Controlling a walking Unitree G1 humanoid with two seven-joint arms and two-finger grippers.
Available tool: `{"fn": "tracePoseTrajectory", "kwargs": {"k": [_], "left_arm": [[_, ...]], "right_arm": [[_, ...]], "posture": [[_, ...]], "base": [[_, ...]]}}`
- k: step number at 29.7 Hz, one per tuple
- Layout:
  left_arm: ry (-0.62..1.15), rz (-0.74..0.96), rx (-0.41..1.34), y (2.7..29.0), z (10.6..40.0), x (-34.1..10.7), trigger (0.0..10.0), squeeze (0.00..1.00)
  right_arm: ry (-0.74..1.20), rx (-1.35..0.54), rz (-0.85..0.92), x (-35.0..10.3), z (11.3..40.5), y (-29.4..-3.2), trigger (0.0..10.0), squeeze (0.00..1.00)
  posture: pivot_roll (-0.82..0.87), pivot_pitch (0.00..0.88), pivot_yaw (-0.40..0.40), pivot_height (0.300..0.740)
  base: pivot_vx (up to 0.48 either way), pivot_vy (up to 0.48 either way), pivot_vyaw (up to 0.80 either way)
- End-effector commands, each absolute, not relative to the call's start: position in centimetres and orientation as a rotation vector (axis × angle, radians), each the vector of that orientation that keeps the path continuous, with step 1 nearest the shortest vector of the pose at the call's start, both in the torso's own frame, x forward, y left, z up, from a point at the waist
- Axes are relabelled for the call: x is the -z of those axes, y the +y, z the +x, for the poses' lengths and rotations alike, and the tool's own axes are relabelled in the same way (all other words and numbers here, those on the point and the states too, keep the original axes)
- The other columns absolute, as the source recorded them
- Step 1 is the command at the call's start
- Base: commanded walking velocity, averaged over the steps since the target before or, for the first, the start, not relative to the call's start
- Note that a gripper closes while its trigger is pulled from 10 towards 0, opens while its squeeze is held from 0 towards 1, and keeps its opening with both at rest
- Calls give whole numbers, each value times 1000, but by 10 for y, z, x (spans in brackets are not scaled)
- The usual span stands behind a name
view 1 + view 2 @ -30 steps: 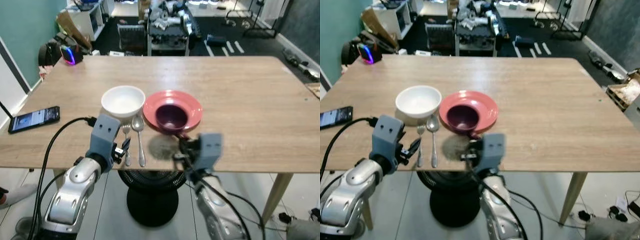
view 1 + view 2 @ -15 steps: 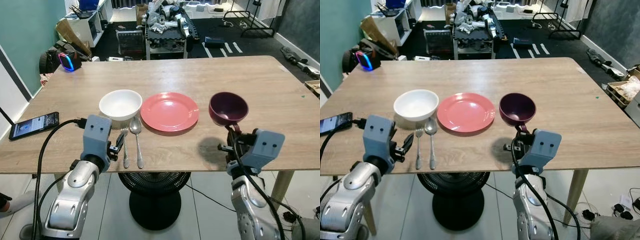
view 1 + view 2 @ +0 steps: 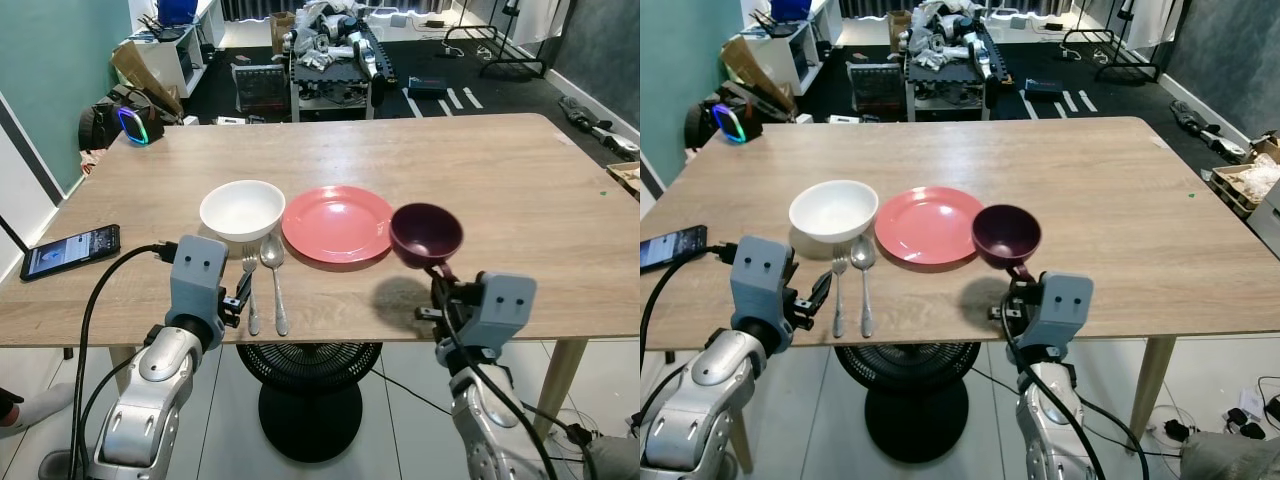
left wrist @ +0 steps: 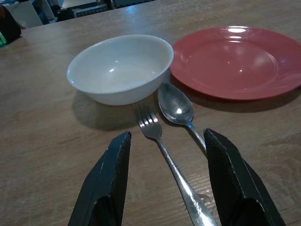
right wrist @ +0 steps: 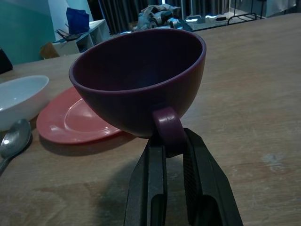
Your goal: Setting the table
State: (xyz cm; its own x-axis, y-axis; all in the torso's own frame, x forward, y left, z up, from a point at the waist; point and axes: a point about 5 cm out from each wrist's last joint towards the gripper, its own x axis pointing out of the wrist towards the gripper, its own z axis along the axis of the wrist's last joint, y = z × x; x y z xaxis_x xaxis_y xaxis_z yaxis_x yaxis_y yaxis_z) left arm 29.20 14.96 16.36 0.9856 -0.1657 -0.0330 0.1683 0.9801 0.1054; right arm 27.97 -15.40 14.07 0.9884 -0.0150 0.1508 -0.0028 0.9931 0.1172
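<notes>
Purple cup point(image 3: 426, 233) held off the wooden table point(image 3: 520, 190) by its handle, pinched between the right gripper point(image 5: 170, 149) fingers; cup hangs just beside the near right rim of the red plate point(image 3: 337, 222). White bowl point(image 3: 242, 209) sits left of the plate, nearly touching it. Fork point(image 4: 162, 149) and spoon point(image 4: 178, 112) lie side by side before the bowl. Left gripper point(image 4: 164, 176) hovers spread apart over the fork's handle, grasping nothing. Phone point(image 3: 70, 251) lies near the table's left edge.

Even overhead light, sharp frames, soft shadows, glare on red plate point(image 4: 235, 61).
</notes>
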Motion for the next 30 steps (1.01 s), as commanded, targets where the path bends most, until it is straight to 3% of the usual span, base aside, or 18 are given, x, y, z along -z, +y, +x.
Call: {"fn": "tracePoseTrajectory", "kwargs": {"k": [1,30], "left_arm": [[26,123,166,150,294,-163,10000,0],[14,129,161,149,301,-165,10000,0]], "right_arm": [[-143,5,121,-137,279,-153,10000,0],[-138,4,121,-134,281,-152,10000,0]], "posture": [[-33,0,114,740],[-33,0,114,740]], "base": [[0,0,0],[0,0,0]]}}
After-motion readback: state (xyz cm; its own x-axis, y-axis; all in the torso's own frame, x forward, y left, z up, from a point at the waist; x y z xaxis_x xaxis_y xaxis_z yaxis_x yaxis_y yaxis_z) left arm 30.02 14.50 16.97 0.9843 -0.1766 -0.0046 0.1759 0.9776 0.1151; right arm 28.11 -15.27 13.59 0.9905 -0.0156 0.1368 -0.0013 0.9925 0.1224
